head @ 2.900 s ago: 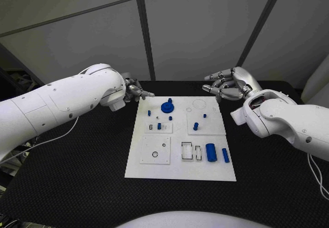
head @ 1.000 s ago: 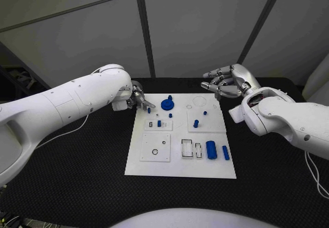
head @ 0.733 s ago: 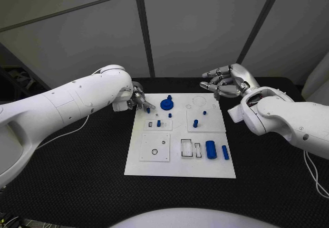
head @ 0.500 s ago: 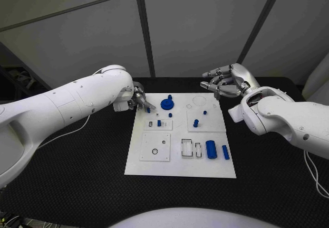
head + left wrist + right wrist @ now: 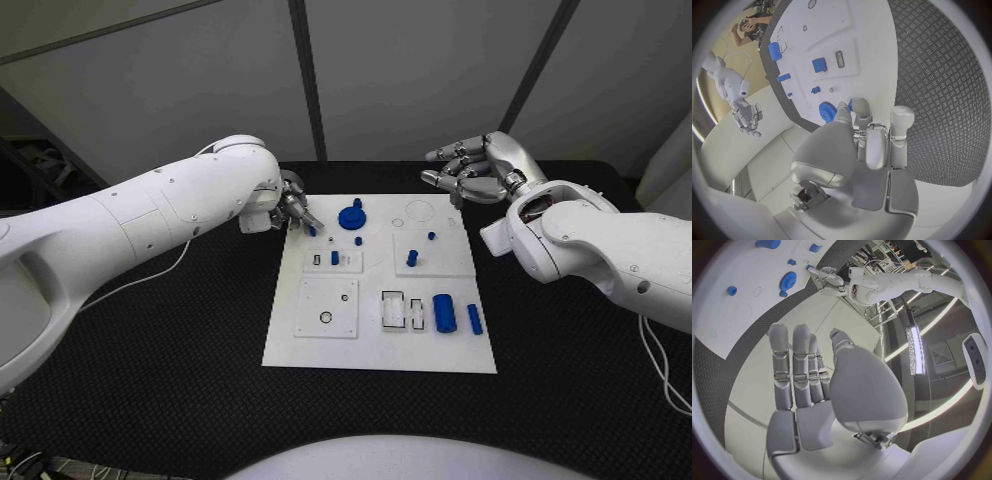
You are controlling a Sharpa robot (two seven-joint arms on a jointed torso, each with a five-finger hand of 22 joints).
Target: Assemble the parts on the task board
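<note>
Two white arms reach in over the black table (image 5: 159, 350), and between them lies the white task board (image 5: 378, 350). Left hand (image 5: 293, 211) is down at the board's far left corner, fingertips closing on a small blue peg (image 5: 312, 229) right at the edge; whether the peg is truly pinched I cannot tell, though the wrist view shows blue at the fingertips (image 5: 856, 106). Right hand (image 5: 476, 172) hovers past the board's far right corner, fingers loosely spread, holding nothing. On the board: a blue gear (image 5: 352, 219) near the far edge, a blue cylinder (image 5: 443, 314) near the right side, a slimmer blue pin (image 5: 473, 319) just beside it.
</note>
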